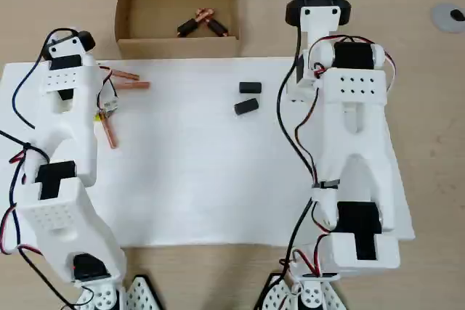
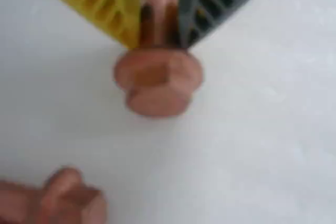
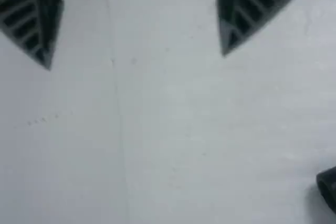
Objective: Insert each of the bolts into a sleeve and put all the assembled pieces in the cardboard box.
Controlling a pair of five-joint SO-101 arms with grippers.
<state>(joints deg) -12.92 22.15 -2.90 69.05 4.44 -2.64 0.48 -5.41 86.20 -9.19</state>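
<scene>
The left hand (image 2: pixel 157 30) is clamped on a copper bolt (image 2: pixel 157 85). Its yellow and dark fingers pinch the shank, and the hex head pokes out past the fingertips over the white sheet (image 2: pixel 262 129). Two loose bolts (image 1: pixel 133 85) lie just beside that hand, near the sheet's left edge. The right hand (image 3: pixel 136 56) hangs over the sheet with its fingers spread wide, holding nothing. Between the arms lie one black sleeve (image 1: pixel 249 87) and a second sleeve (image 1: pixel 246 107), close together. The cardboard box (image 1: pixel 127 19) stands on the bench (image 1: pixel 429 107) beyond the sheet, with assembled pieces (image 1: pixel 203 23) inside.
</scene>
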